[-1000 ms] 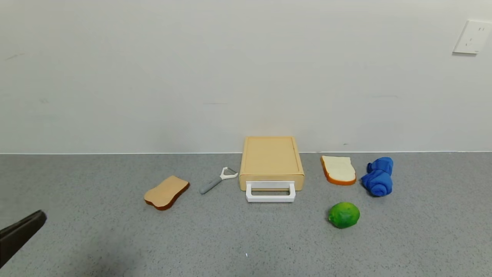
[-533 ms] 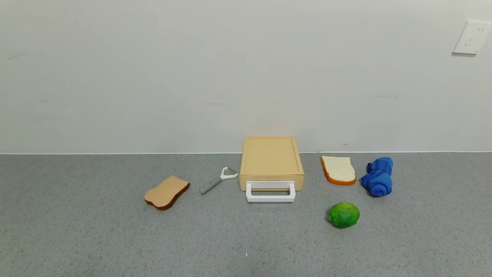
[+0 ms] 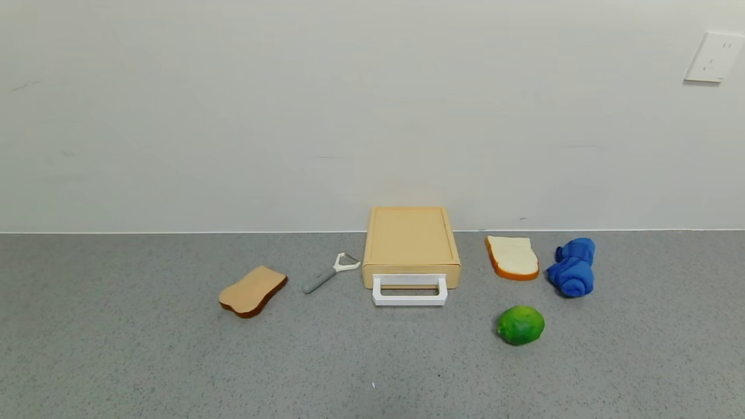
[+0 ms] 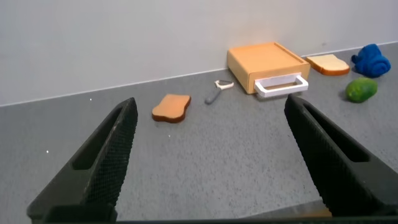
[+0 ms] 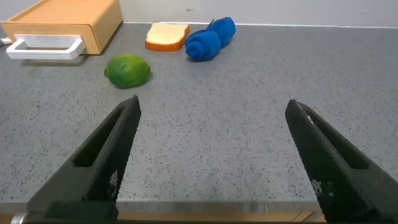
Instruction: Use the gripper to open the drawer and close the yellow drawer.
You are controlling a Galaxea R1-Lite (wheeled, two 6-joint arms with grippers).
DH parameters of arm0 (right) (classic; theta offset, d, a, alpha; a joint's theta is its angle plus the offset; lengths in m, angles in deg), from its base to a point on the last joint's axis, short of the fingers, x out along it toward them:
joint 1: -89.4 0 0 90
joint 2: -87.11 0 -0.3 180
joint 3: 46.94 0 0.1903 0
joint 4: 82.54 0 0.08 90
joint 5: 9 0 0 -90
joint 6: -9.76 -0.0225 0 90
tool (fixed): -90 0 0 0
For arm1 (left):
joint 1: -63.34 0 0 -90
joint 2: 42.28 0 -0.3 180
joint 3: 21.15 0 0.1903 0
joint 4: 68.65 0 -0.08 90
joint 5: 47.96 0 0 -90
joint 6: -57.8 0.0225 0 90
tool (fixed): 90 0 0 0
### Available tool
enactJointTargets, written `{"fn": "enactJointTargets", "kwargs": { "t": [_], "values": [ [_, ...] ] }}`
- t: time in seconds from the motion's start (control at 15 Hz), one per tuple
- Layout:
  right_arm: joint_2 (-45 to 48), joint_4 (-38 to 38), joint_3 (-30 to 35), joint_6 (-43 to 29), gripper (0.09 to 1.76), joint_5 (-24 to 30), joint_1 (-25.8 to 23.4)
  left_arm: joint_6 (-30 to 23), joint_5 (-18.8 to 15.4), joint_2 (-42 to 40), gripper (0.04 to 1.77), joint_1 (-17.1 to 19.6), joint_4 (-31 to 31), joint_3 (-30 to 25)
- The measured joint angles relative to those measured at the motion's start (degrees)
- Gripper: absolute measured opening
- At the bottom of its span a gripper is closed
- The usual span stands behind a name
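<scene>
Both fingers of the left gripper point(image 4: 208, 155) are spread wide apart with nothing between them, as seen in the left wrist view, where they are held above the grey tabletop point(image 4: 217, 162), well short of the objects. Fingers of the right gripper point(image 5: 211, 155) are likewise splayed and empty in the right wrist view, poised over bare tabletop near the lime point(image 5: 127, 70). Neither gripper is seen in the head view.

At the centre of the head view, the drawer point(image 3: 411, 241) is found pushed fully into its flat yellow-tan box, set against the wall point(image 3: 291, 116), and its white loop handle point(image 3: 410, 291) is projected toward the lower edge of the frame. Just left of the box a grey-handled peeler point(image 3: 327, 273) is laid, and farther left a brown toast slice point(image 3: 252, 291) is placed. To the right of the box a white bread slice point(image 3: 512, 257) is seen, with a rolled blue cloth point(image 3: 573, 266) just beside it, and the lime is set below them. A wall socket point(image 3: 713, 56) is mounted at the upper right of the frame.
</scene>
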Motion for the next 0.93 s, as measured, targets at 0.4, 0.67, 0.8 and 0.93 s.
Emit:
{"fn": "enactJointTargets", "kwargs": {
  "t": [0.4, 0.67, 0.8, 0.93],
  "values": [
    [0.00, -0.02, 0.00, 0.00, 1.71, 0.00, 0.00, 0.35, 1.30, -1.82, 1.71, 0.01, 15.34, -14.48],
    [0.00, 0.00, 0.00, 0.00, 1.71, 0.05, 0.00, 0.82, 1.49, -1.89, 1.71, 0.01, 17.81, -19.97],
    [0.00, 0.00, 0.00, 0.02, 1.71, 0.02, 0.00, 0.63, 3.47, -1.89, 1.72, 0.01, 18.98, -22.64],
    [0.00, -0.02, 0.00, 0.00, 1.71, 0.02, 0.00, 0.66, 5.24, -1.89, 1.72, 0.01, 18.81, -23.58]
  ]
}}
